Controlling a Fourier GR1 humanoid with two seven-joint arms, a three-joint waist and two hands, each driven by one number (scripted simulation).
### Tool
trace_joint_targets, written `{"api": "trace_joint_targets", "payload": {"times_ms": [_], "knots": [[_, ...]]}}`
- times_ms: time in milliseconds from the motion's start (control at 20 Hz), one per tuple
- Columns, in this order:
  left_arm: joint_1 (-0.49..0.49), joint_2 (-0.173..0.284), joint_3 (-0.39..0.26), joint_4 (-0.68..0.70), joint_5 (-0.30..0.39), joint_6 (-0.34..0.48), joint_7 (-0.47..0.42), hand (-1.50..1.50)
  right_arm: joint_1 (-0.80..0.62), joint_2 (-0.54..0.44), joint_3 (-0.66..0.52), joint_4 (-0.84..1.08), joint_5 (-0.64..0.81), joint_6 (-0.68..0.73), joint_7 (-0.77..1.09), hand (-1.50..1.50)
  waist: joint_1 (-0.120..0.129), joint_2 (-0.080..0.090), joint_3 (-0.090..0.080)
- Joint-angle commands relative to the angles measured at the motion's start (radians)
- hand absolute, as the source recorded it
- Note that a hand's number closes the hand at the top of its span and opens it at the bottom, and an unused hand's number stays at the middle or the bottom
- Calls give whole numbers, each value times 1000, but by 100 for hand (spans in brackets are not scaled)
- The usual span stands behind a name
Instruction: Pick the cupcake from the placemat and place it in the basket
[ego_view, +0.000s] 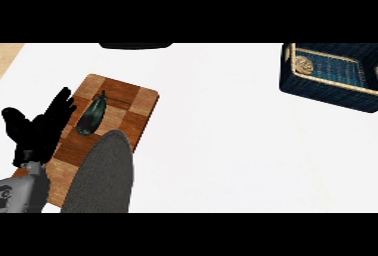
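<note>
The cupcake (303, 65), a small round beige thing, lies in the near-left corner of the dark blue woven basket (328, 95) at the counter's far right. Over at the left lies a brown checkered placemat (136, 102); a slim dark green vegetable (91, 115) rests on it. My left hand (40, 131) is open with its fingers up, over the mat's left edge and just left of the vegetable, holding nothing. My right hand does not show.
A grey, rough-textured oval shape (102, 175) covers the mat's near end and runs down to the lower edge; I cannot tell what it is. A black object (136, 45) sits at the counter's far edge. White counter lies between mat and basket.
</note>
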Motion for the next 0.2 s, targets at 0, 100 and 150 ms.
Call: {"api": "trace_joint_targets", "payload": {"times_ms": [0,100,150], "knots": [[-50,-9,-11,-3,-2,8,26,0,70,-128,-54,93,-85,183,-53,-150,6,3,1],[-12,11,-5,-41,-4,1,45,0,146,-167,-76,107,-107,256,-62,-150,7,1,1],[43,-6,-10,-83,16,-13,32,0,172,-210,-104,153,-120,283,-110,-150,14,1,1]]}}
